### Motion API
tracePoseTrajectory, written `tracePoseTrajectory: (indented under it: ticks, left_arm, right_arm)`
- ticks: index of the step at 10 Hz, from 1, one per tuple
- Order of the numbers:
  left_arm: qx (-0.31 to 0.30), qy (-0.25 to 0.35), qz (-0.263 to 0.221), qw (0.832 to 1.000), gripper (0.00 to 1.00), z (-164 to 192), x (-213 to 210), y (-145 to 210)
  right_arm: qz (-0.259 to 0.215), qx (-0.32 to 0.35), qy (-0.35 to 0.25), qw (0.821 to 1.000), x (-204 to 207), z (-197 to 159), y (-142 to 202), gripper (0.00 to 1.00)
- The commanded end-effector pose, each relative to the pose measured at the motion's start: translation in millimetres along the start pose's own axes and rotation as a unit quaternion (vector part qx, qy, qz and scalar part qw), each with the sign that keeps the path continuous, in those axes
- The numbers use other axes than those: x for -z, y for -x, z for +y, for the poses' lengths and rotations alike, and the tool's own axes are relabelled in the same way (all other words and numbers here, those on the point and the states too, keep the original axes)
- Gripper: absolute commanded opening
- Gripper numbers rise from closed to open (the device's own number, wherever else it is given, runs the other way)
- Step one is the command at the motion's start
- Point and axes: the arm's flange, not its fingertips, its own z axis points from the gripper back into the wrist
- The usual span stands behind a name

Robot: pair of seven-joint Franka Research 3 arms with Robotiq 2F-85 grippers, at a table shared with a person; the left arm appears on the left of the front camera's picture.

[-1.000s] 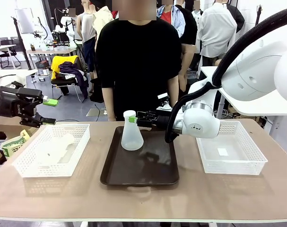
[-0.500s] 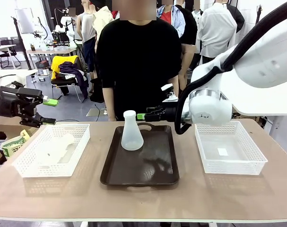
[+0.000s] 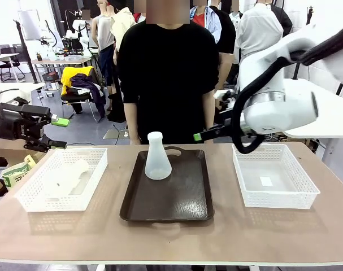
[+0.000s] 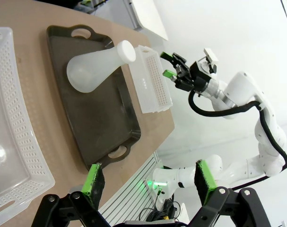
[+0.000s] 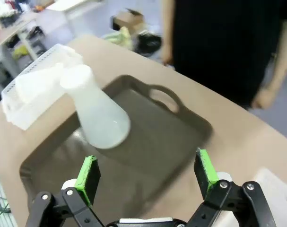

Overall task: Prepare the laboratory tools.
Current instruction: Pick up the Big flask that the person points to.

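Hovering beyond the left end of the table [image 3: 103, 234], the left gripper [image 3: 59, 133] has its green-padded fingers spread wide with nothing between them. Just below and ahead of its fingertips sits the left white mesh basket [image 3: 30, 195]. In it lies a whitish translucent shape that looks like a conical flask [image 3: 64, 176] on its side, clear of the pads. Farther out from that gripper, past the basket, the dark brown tray [image 3: 177, 206] lies at the table's middle. An upright Erlenmeyer flask [image 3: 157, 160] stands in the tray's far half, a little left of centre, base flat and neck up. In the left wrist view it appears well ahead of the spread fingers, nearer the tray handle on the person's side than the other one. The person [image 3: 165, 73], in a black top, stands behind the tray at the far edge. The right gripper [image 3: 199, 136] hangs above that far edge, just past the tray's far right corner, its fingers pointing back toward the upright flask. Its fingers are wide apart and empty. In the right wrist view the flask sits ahead of and below the fingertips, nearer the pad on the picture's left and well clear of both. On the outer side of this gripper, lower down, rests the right white mesh basket [image 3: 307, 195].
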Motion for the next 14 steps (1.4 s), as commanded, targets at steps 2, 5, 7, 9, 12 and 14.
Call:
tracePoseTrajectory:
  ticks: [2, 5, 7, 9, 12, 14]
  left_arm:
    - [-0.001, 0.009, -0.005, 1.000, 1.00, -1.0, -0.3, -1.0]
    - [-0.001, 0.009, -0.005, 1.000, 1.00, -1.0, -0.3, -1.0]
    - [-0.001, 0.009, -0.005, 1.000, 1.00, -1.0, -0.3, -1.0]
    - [-0.001, 0.009, -0.005, 1.000, 1.00, -1.0, -0.3, -1.0]
    - [-0.001, 0.009, -0.005, 1.000, 1.00, -1.0, -0.3, -1.0]
    - [0.000, 0.000, 0.000, 1.000, 1.00, 0.0, 0.0, 0.0]
  right_arm:
    - [-0.038, 0.052, 0.072, 0.995, -68.4, 17.4, 20.3, 1.00]
    - [-0.104, 0.067, 0.099, 0.987, -93.7, 16.0, 41.1, 1.00]
    - [-0.073, 0.076, 0.095, 0.990, -105.4, 13.0, 17.4, 1.00]
    - [-0.073, 0.076, 0.095, 0.990, -105.4, 13.0, 17.4, 1.00]
    - [-0.073, 0.076, 0.095, 0.990, -105.4, 13.0, 17.4, 1.00]
    - [-0.073, 0.076, 0.095, 0.990, -105.4, 13.0, 17.4, 1.00]
